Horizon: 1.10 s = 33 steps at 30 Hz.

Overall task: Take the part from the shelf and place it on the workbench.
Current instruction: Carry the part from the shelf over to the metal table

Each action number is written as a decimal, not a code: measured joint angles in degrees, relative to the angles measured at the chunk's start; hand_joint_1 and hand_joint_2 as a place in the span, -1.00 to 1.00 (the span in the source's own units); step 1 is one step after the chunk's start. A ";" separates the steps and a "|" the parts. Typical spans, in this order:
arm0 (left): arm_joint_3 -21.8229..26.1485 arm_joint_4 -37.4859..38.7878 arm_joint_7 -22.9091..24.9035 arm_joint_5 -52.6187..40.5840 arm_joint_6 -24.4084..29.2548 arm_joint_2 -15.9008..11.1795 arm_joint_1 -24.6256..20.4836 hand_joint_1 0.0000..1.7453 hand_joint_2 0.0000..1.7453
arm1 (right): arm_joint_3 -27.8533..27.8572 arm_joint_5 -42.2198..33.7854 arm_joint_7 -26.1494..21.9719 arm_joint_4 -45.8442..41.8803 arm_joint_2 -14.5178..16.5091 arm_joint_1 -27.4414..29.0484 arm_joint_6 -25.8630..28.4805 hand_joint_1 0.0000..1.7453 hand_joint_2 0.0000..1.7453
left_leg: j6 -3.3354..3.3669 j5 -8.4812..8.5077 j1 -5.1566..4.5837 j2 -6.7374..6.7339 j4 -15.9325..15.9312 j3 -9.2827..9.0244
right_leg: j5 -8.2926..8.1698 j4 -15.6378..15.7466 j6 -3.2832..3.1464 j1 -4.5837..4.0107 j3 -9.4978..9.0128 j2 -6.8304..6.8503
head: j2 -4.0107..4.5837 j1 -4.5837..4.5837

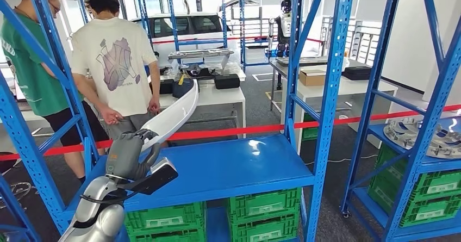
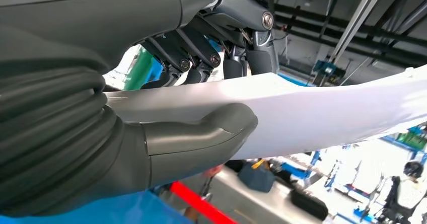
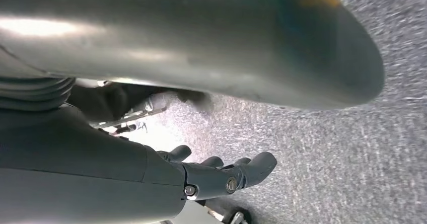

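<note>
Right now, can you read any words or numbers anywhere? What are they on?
Nothing reads clearly.
White labels on the green crates: too small to read.
Purple print on the back of a person's white T-shirt: a graphic, no letters I can make out.
White marks on the green T-shirt: too small to read.
White part in the left hand: no text.
</note>
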<state>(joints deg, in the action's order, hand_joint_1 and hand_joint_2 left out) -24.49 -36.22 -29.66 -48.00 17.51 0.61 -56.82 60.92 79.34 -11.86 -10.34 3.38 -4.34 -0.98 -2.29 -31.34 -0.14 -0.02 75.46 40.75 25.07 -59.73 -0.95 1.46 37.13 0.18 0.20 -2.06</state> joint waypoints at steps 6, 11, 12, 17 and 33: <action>-0.16 -0.26 -0.03 -0.01 0.30 0.03 -0.47 1.00 1.00 | 0.00 -0.03 0.04 0.00 0.02 0.01 0.02 -1.00 -1.00 | 2.00 -0.05 -0.87 0.10 -17.93 -12.79 | -3.97 0.80 1.60 0.06 2.39 -0.05 | 0.00 0.00; -0.23 -0.19 0.02 -0.14 0.80 0.13 -0.30 1.00 1.00 | 0.00 -0.21 -0.04 0.01 0.04 0.35 0.00 -1.00 -1.00 | 4.10 3.87 -0.63 -0.31 -18.95 -10.16 | 3.25 -5.34 2.70 0.21 4.87 -0.20 | 0.01 0.02; -0.23 -0.21 0.05 -0.18 0.85 0.15 -0.24 1.00 1.00 | 0.00 -0.24 0.04 0.00 0.01 0.33 0.00 -1.00 -1.00 | 4.20 4.63 -0.64 -0.30 -18.85 -9.19 | 5.86 -9.33 2.80 0.14 5.76 -0.20 | 0.00 0.05; -0.25 -0.27 0.14 -0.22 0.87 0.09 0.37 1.00 1.00 | 0.00 -0.28 0.07 0.00 -0.11 0.23 0.00 -1.00 -1.00 | 3.60 7.51 -0.55 -0.32 -17.17 -4.00 | 3.69 -11.10 2.99 0.08 0.53 -0.18 | 0.00 0.08; -0.38 -0.72 0.69 -0.79 0.66 -1.08 0.51 1.00 1.00 | 0.00 -0.04 -0.05 0.02 0.05 -0.04 -0.17 -1.00 -1.00 | 1.38 2.00 -0.40 0.08 -7.63 -6.73 | -1.57 -0.30 0.00 -0.41 2.06 0.03 | 0.02 0.04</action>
<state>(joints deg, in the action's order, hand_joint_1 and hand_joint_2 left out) -24.87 -36.94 -28.97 -48.79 18.16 -0.47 -56.32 60.92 79.30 -11.91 -10.32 3.44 -4.38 -1.16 -0.91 -29.34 -0.54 0.06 67.83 34.02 23.50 -60.03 -0.95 1.04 39.19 0.20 0.21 -2.02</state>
